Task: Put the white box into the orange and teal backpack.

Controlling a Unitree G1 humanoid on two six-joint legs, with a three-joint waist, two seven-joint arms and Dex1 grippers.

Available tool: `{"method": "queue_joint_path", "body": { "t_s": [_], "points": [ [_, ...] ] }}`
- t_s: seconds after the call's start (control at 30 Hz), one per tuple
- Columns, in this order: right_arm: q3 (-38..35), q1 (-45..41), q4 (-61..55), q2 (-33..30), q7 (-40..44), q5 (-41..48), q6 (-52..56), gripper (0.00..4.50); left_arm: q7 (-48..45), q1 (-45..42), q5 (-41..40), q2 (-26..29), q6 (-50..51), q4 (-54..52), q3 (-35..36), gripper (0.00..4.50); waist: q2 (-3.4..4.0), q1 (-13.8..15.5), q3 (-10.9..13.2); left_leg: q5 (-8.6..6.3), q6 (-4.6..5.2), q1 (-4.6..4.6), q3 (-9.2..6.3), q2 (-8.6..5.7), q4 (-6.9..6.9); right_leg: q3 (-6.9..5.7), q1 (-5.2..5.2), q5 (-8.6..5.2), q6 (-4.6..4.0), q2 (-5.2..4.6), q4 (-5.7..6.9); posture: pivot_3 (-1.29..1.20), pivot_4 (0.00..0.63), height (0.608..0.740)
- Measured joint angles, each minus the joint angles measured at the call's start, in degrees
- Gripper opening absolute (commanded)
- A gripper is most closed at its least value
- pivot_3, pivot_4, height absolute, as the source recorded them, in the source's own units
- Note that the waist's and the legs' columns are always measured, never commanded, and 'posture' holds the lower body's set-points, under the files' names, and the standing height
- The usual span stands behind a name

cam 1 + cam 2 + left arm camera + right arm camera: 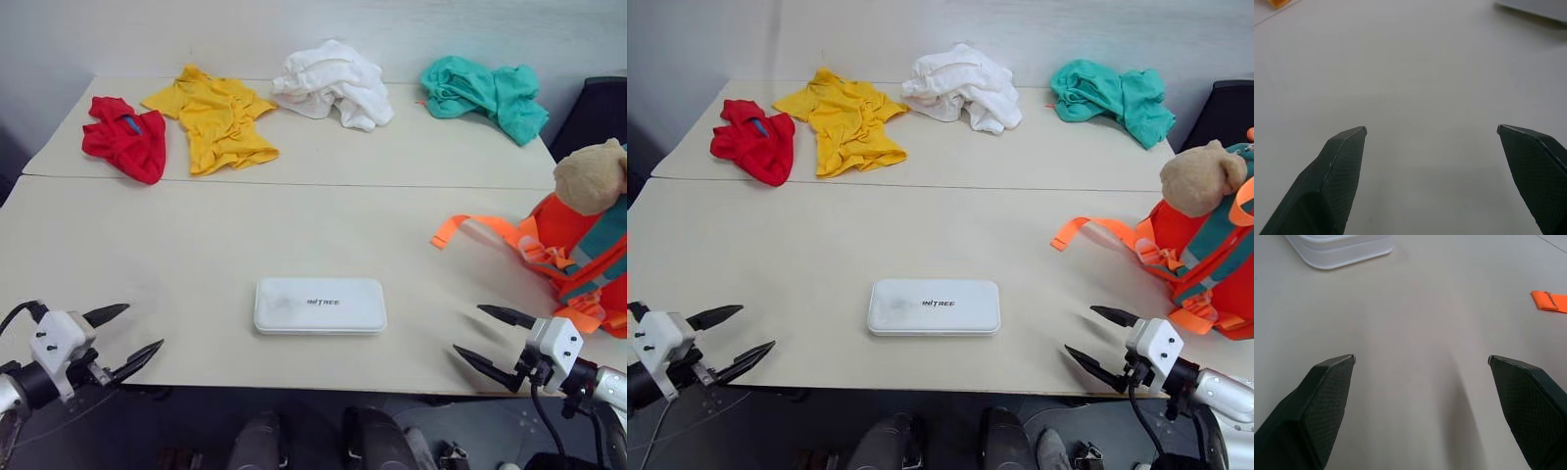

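The task stood at its very start: the white box lay flat and untouched near the front edge of the beige table. The left gripper hovered well to the box's left and the right gripper well to its right, both with fingers spread wide and holding nothing. The orange and teal backpack, a tan plush toy at its top, sat at the table's edge beyond the right gripper, one orange strap trailing toward the box. The next move likely called for both grippers to close in on the box's short ends. Behind the box lay red, yellow, white and teal garments, against a pale wall.
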Motion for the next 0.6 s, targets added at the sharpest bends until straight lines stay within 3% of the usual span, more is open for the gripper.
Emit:
{"method": "queue_joint_path", "body": {
  "t_s": [0.4, 0.47, 0.6],
  "points": [
    [3.5, 0.0, -6.5, 2.2, -1.9, 0.7, 3.4, 4.46, 0.1, -0.9, -4.1, 0.2, 9.1, -2.3, -0.7, 4.50, 0.02, 0.8, 0.0, 0.02, -0.02, 0.01, 0.01, 0.00, 0.01, -0.01, 0.00, 0.00, 0.00, 0.01, 0.04, 0.00, 0.150, 0.740],
    [4.7, -1.3, -8.5, 2.4, -2.5, 1.5, 5.2, 4.08, 0.5, -2.2, -4.3, 0.5, 10.7, -3.8, -1.2, 4.50, 0.03, 0.8, 0.0, 0.03, -0.03, 0.01, 0.00, -0.01, 0.02, 0.00, 0.01, 0.00, 0.00, 0.01, 0.05, 0.00, 0.150, 0.740],
    [6.0, -4.0, -10.8, 2.4, -3.2, 2.0, 7.2, 2.85, 1.6, -5.2, -5.6, 0.5, 14.4, -5.9, -2.5, 3.61, 0.03, 0.9, 0.0, 0.05, -0.03, 0.01, -0.02, -0.02, 0.03, -0.04, 0.02, 0.00, 0.00, 0.02, 0.05, 0.00, 0.150, 0.740]
  ]
}}
